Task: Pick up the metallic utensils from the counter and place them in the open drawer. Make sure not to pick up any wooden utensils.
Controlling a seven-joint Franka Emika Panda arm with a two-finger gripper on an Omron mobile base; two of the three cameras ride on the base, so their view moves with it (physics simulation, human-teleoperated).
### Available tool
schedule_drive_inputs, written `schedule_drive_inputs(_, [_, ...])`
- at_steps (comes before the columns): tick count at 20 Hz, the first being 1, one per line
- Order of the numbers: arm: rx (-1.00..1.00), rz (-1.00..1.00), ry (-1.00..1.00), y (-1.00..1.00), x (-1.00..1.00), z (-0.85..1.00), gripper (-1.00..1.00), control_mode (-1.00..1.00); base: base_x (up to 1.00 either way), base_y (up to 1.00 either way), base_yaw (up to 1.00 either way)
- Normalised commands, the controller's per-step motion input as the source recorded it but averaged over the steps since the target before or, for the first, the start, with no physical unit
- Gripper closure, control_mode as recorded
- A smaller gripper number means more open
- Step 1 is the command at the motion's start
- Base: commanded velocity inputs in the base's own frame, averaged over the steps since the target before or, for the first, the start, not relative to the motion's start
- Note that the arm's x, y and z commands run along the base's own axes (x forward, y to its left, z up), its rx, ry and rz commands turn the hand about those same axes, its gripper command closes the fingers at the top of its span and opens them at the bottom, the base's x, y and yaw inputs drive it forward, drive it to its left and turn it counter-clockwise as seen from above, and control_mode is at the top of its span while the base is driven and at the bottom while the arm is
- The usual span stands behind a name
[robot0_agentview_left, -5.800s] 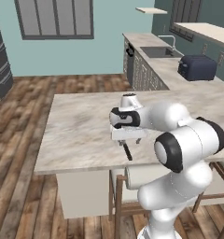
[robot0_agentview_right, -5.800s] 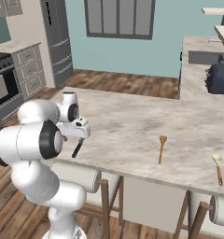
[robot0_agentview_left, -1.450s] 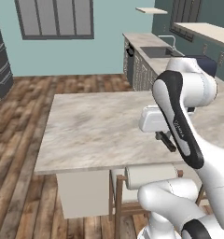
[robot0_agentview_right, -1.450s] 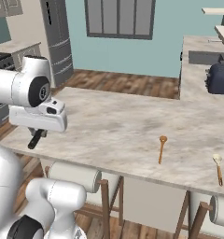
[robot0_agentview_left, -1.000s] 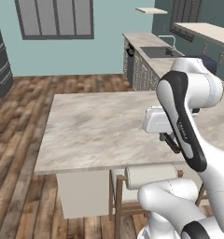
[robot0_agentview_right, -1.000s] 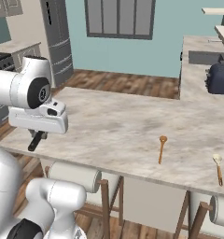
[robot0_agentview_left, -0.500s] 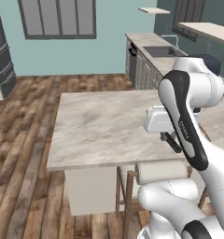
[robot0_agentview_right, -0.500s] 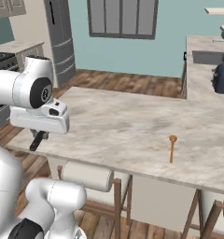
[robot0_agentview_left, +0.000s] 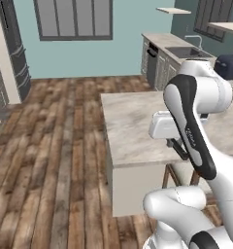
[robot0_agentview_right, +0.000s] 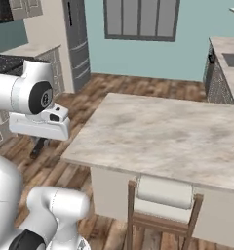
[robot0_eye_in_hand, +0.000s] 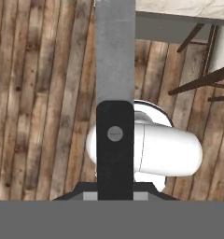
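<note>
hand (robot0_eye_in_hand: 115, 184) grips black-handled knife (robot0_eye_in_hand: 115, 116), apparently above wood floor (robot0_eye_in_hand: 39, 93).

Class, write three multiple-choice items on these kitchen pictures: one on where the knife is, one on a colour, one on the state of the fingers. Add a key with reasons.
1. Where is the knife?
A. Flat on the counter
B. Held in the air past the counter's edge, over the wood floor
C. In a sink

2. What colour is the knife's handle?
A. Black
B. Orange-brown
C. White

3. How are the fingers?
A. Wide open, empty
B. Shut on a wooden spoon
C. Shut on the knife

Key:
1 B: the hand view shows the knife with the floor behind it and the counter off to one side.
2 A: the handle is black, the blade grey.
3 C: the fingers flank the handle.
</note>
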Motion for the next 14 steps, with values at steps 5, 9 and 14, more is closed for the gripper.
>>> schedule_drive_inputs(5, [0.0,0.0,0.0,0.0,0.0,0.0,1.0,1.0,0.0,1.0,0.01])
schedule_drive_inputs(9, [0.0,0.0,0.0,0.0,0.0,0.0,1.0,1.0,0.0,1.0,0.03])
schedule_drive_inputs(14, [0.0,0.0,0.0,0.0,0.0,0.0,1.0,1.0,0.04,1.0,0.01])
